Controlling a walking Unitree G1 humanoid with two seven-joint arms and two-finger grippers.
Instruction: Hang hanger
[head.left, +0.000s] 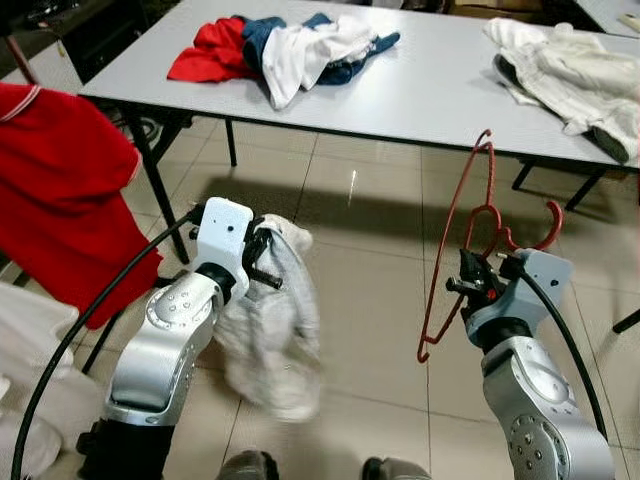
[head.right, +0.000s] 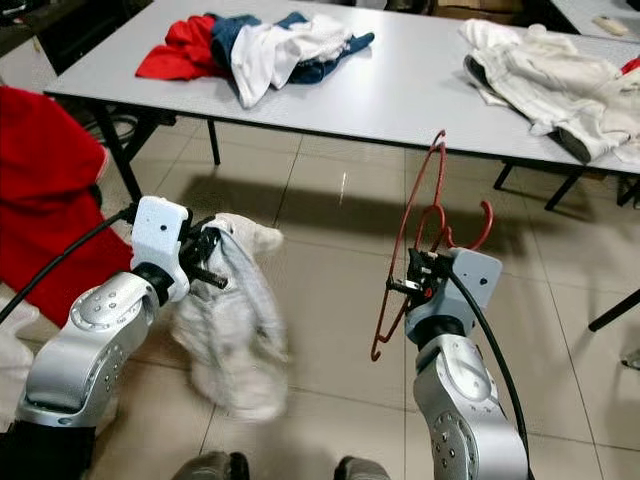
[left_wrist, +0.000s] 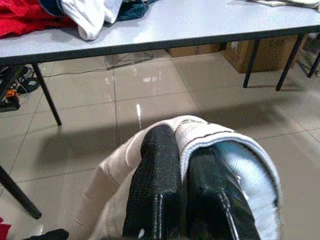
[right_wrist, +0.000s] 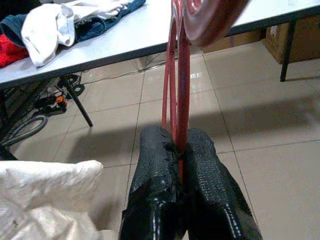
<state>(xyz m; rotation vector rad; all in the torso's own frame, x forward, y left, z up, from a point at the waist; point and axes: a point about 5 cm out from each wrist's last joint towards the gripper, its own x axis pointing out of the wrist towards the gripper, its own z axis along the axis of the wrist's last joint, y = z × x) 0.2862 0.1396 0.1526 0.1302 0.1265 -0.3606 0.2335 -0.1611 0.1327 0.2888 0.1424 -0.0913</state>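
Because it is thin, stiff wire, the red hanger (head.left: 455, 235) looks light but liable to swivel; the right gripper (head.left: 468, 287) pinches its frame below the table (head.left: 420, 95) edge. Beside it, the left gripper (head.left: 262, 262) clamps a pale garment (head.left: 270, 340).

Head stereo pair down over tiled floor (head.left: 360, 300); wrist cameras close along fingers, both perhaps toward the grey table (left_wrist: 200, 25).

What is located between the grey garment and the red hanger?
Only bare tiled floor lies between the grey garment and the red hanger, as the left eye view shows.
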